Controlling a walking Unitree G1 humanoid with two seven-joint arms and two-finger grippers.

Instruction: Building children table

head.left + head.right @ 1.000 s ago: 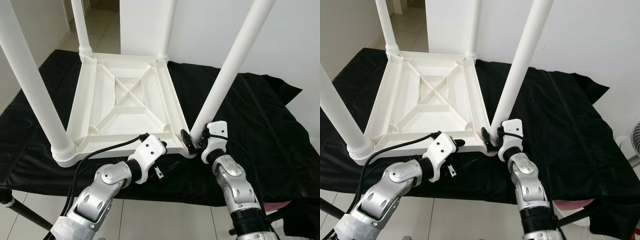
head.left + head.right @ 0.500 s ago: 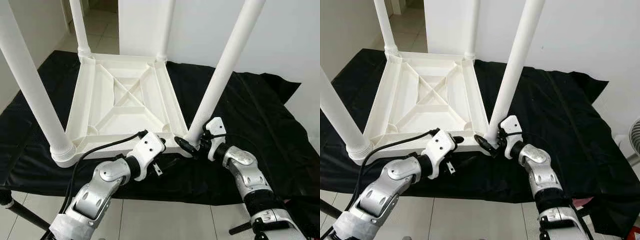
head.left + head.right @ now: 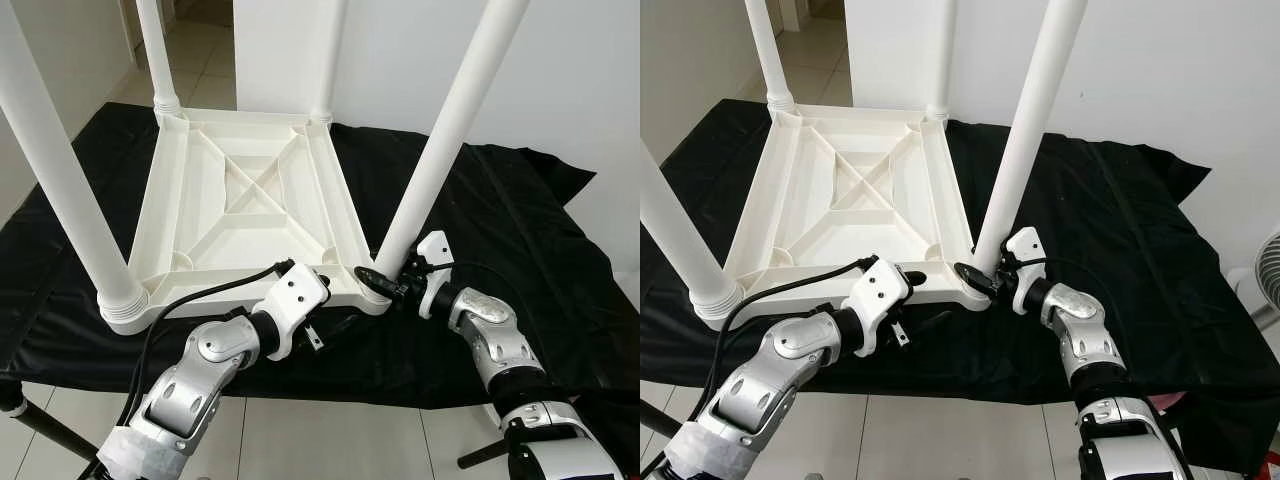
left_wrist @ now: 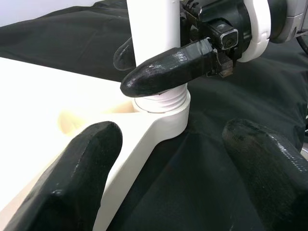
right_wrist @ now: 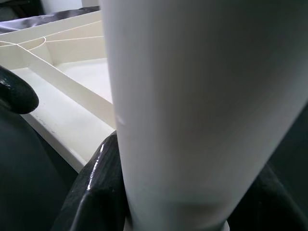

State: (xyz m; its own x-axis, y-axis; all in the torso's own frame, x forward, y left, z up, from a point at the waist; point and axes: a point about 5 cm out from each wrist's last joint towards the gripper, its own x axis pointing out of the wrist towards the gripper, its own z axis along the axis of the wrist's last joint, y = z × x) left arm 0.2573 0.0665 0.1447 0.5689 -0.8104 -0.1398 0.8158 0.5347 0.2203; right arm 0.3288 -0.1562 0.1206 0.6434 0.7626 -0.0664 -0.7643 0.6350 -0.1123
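Four white round plastic legs rise from the corners of an upturned white plastic children's tabletop, which lies ribbed side up on a black cloth covering the desk, toward the desk's near edge. The right tool sits at the base of the near-right white leg, just above that leg's threaded collar at the tabletop's near-right corner; its two black fingers are closed around the leg, one on each side, touching the plastic. The right wrist view, very close up, shows the leg as a broad white column with a glossy black finger pressed against it and the ribbed underside of the tabletop behind. The left tool is at the near edge of the tabletop, just beside that same corner, holding nothing: the left wrist view shows its two blunt black fingertips spread wide apart, one over the white rim and one over the cloth, with the corner socket between them and the right tool's white wrist housing and small camera beyond. The head views add the near-left leg by the desk's near-left corner, the two far legs, a black cable along the left arm and pale floor tiles below the desk's edge.
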